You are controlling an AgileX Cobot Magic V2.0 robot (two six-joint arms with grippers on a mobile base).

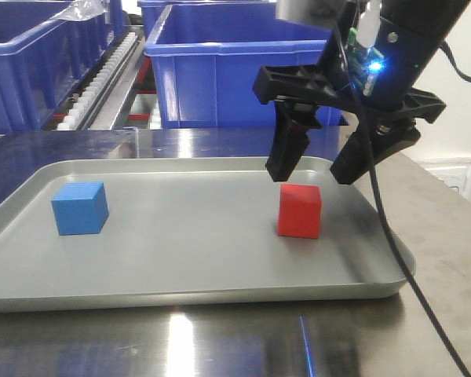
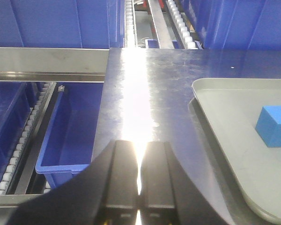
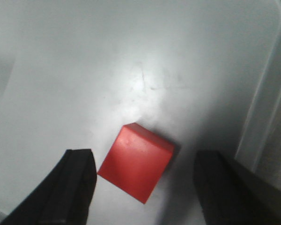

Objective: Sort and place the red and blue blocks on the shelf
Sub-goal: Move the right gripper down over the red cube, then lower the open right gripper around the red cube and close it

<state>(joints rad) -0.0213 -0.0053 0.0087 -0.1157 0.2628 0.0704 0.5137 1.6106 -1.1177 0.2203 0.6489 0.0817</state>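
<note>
Hard to see: the arm of the right gripper point(image 1: 312, 174) is cut off by the top edge, upper right of the front view. Only its black fingers, a green board w/ a blue light point(image 1: 366, 67) and a black cable point(image 1: 392, 236) down the right side show. In the right wrist view both fingertips are cropped by the bottom edge and blurred.

The left gripper point(image 2: 139, 185) shows only in its own wrist view, bottom ctr, dark and partly washed out by glare off the steel table point(image 2: 131, 93). Its fingers are pressed nearly together w/ a thin sliver of light btwn them, holding nothing. The blue block point(image 2: 276, 125) is cut by the right edge there.

Containers: the grey tray point(image 1: 188, 236) fills the middle of the front view and holds both cubes, well apart. The blue block is at left; the red block point(image 1: 300, 210) is right of ctr, near the tray's right rim. The right gripper's fingers are spread wide, just above the red block, one tip to each side, not touching it.

Blue crates point(image 1: 220, 71) line the top of the front view; their floors can't be seen from this angle. In the left wrist view, another crate point(image 2: 70, 126) sits lower left under a steel rail of the shelf point(image 2: 47, 61), partly hidden by the left gripper.
</note>
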